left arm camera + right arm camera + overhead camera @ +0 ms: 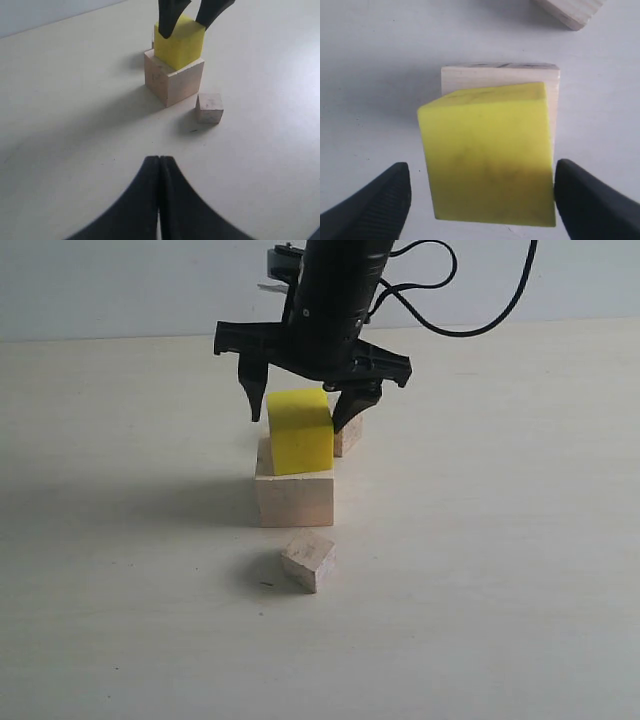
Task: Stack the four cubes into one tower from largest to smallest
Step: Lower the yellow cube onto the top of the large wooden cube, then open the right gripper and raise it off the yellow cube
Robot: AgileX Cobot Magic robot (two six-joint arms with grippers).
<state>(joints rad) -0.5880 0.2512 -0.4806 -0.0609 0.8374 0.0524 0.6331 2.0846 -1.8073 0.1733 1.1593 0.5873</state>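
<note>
Exterior view: right end effector point(298, 418) wide open astride yellow cube point(300, 435), gripping nothing; cube seated on large pale cube point(295, 498). Tier two still askew; next: nudge it left and straight, then rear cube point(348, 438) at 1 o'clock or front cube point(308, 560) at 6.
Left wrist view: left end effector point(159, 200) shut, empty; worktop point(75, 100) open around.
Right wrist view: one finger point(590, 200) near yellow edge.

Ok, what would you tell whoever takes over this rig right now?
Right gripper: open, jaws either side of the yellow cube, not gripping it.
Left gripper: shut, empty, back from the cubes.
Nearly done: yellow cube sits askew on the large wooden cube.
Left: front small cube and rear small cube lie on the table; stack both on the yellow cube, larger one first.
</note>
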